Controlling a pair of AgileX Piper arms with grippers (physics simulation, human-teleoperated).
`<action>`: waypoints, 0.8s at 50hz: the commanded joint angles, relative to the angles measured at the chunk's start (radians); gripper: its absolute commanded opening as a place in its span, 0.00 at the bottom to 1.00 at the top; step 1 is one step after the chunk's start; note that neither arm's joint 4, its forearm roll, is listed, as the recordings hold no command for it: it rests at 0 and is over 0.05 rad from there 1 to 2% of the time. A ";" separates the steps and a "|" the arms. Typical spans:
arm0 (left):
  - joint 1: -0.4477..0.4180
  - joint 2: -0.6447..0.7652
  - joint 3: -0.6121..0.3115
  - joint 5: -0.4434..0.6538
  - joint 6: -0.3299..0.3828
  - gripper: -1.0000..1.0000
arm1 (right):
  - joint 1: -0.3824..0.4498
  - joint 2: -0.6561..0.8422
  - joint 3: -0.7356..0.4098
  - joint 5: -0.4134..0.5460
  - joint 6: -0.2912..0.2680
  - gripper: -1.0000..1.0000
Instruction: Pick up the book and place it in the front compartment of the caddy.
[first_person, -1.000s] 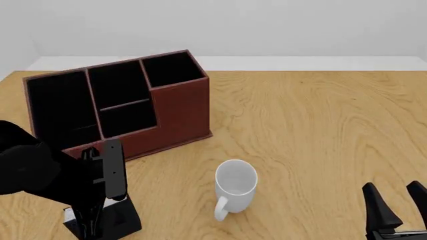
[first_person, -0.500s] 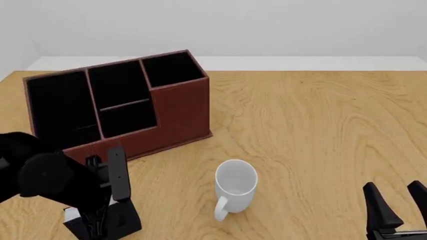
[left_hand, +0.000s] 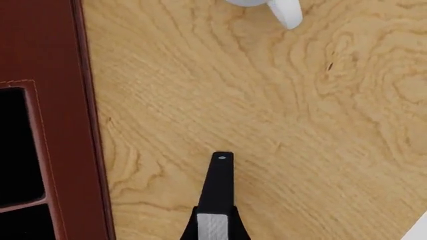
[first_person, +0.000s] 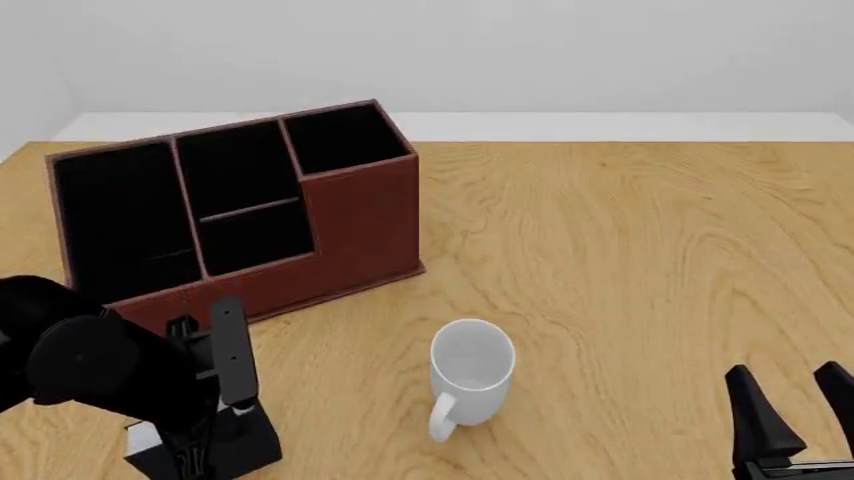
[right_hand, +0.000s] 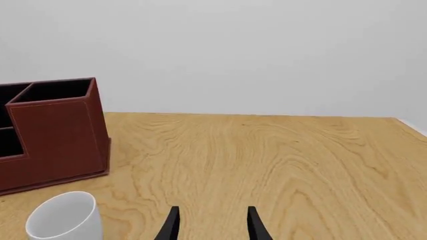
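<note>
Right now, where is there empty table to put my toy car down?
The widest bare wood lies right of the mug and the caddy, out to the far edge. It is crowded near the left gripper over the book, between caddy and mug.

Pale wood-grain table with a smooth satin look, caddy in reddish-brown stitched leather-like finish with matt black inside, mug smooth glossy white, left gripper matt black plastic

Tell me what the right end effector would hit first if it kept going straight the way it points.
Probably nothing: ahead of the right end effector lies only bare table. The mug and caddy sit off to its left.
</note>
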 joint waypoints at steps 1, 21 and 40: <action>0.032 -0.009 -0.048 0.078 0.070 0.00 | 0.003 0.000 0.000 0.000 0.000 1.00; 0.051 0.007 -0.365 0.295 0.175 0.00 | 0.000 0.000 -0.004 -0.004 0.009 1.00; 0.060 0.092 -0.524 0.295 0.157 0.00 | 0.006 0.000 -0.009 -0.008 0.020 1.00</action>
